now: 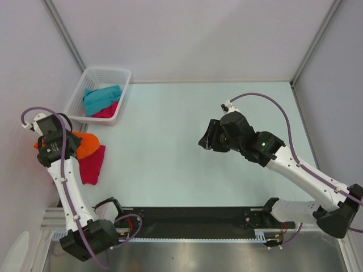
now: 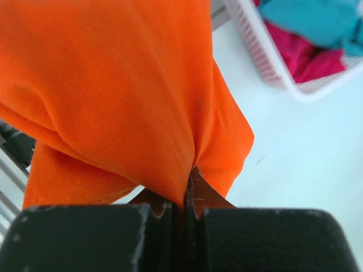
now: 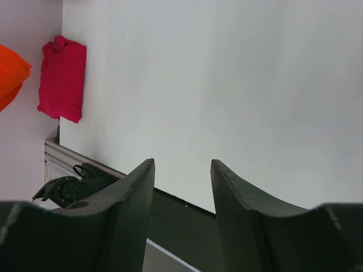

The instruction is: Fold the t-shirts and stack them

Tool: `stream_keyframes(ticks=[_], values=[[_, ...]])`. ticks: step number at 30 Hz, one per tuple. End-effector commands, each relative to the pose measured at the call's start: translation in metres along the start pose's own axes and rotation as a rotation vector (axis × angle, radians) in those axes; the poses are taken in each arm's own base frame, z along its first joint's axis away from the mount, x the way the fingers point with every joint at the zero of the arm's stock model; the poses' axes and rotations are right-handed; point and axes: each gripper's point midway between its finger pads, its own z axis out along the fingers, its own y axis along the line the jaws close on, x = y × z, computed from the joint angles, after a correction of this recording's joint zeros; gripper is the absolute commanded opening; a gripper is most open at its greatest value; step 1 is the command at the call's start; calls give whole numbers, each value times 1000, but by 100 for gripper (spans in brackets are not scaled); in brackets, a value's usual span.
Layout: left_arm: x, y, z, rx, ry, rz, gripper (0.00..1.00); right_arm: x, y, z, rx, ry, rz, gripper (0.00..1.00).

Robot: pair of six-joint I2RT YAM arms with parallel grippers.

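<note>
Stock as I see it from my station:

1. Left gripper (image 2: 185,195): jaws pinched together on a fold of the orange t-shirt (image 2: 130,85). The cloth is bunched around the claw at the left side of the table (image 1: 187,141). I cannot tell whether it clears the surface.
2. Folded crimson t-shirt (image 1: 92,164): lies flat on the table, just beside the orange one, on its near side.
3. Basket (image 1: 108,72): white lattice, in the far left corner.
4. Teal t-shirt (image 1: 101,97): crumpled inside the basket, on top.
5. Second crimson t-shirt (image 1: 108,110): also in the basket, showing from under the teal one at the near side.
6. Right gripper (image 3: 181,187): jaws parted with bare table between them, gripping nothing. It hangs over the middle of the table, well apart from every shirt.
</note>
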Motion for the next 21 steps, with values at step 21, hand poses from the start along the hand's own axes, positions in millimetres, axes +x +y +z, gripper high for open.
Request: stream_keyframes(ticks=[21], values=[[-23,-25,38,109,5,53,0,-22,35,22,-4,-19,-65,49]])
